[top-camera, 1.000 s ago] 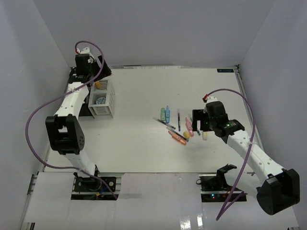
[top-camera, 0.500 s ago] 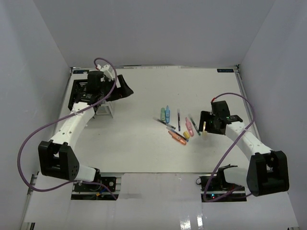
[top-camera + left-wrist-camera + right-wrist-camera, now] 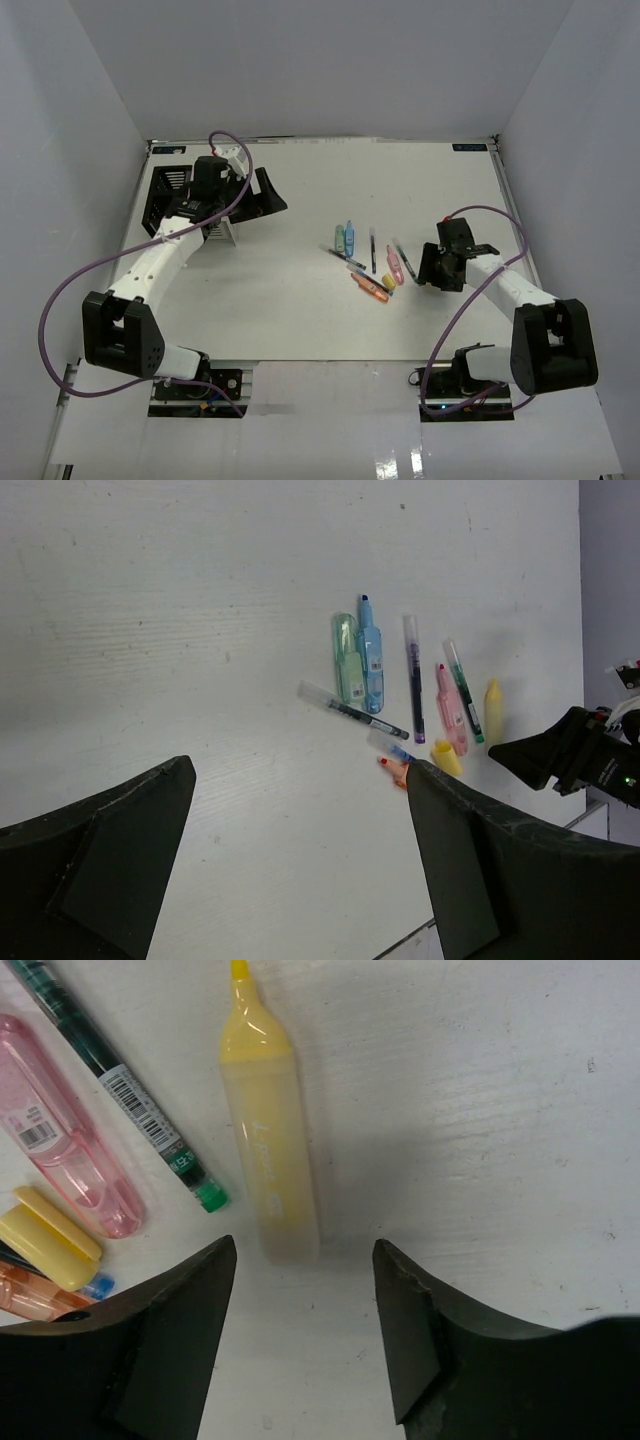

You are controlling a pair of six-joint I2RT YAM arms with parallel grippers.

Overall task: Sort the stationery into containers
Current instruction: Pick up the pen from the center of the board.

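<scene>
The right gripper (image 3: 302, 1250) was held apart astride the blunt end of the yellow marker (image 3: 270, 1150), laid flat on the table (image 3: 480, 1110) beside the green pen (image 3: 150, 1120), and the left gripper (image 3: 300, 768) was spread wide.

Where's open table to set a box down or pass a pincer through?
Open: the wide near-middle stretch of table between the left arm and the green marker; also the far strip beyond the pens. Crowded: the pile from green marker to yellow marker, right pincer at its end; far-left corner, boxes by the left pincer.
</scene>
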